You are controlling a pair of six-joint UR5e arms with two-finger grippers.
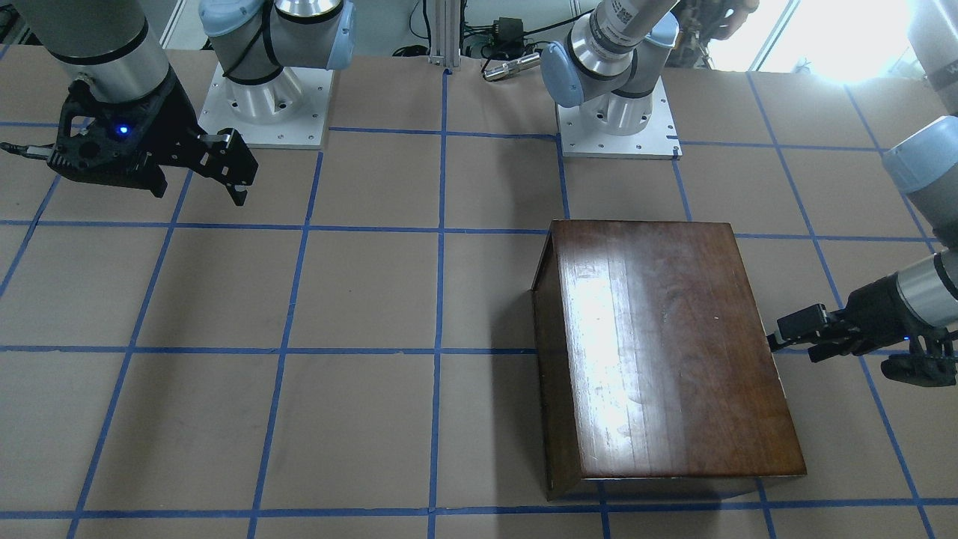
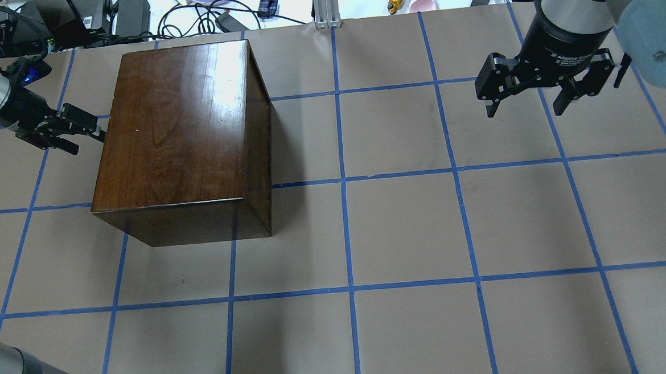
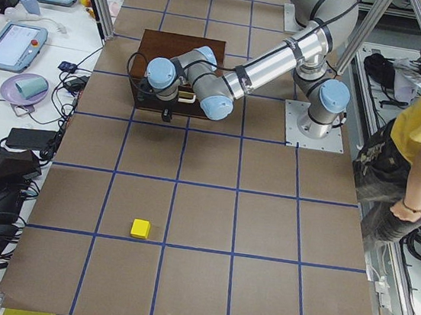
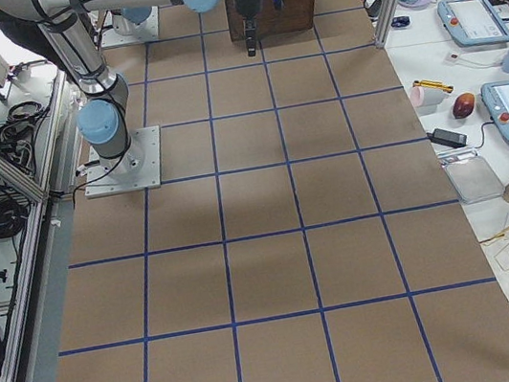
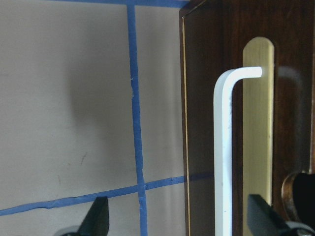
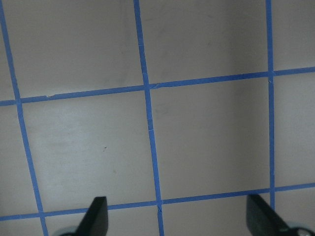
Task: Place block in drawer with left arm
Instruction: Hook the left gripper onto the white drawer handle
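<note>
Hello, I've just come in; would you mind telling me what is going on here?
The left arm's black gripper is open at the dark-brown front of the drawer in the glossy dark-brown wooden cabinet, its fingers either side of the small metal pull, not yet closed on it. The drawer looks shut. The small yellow block lies on the brown table, well away from the cabinet, untouched. The right gripper hangs open above the table, holding nothing.

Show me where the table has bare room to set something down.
Bare: the squares between the cabinet and the right gripper, and those on the cabinet's robot side. Crowded: the drawer front, where the left gripper hovers at the pull.
</note>
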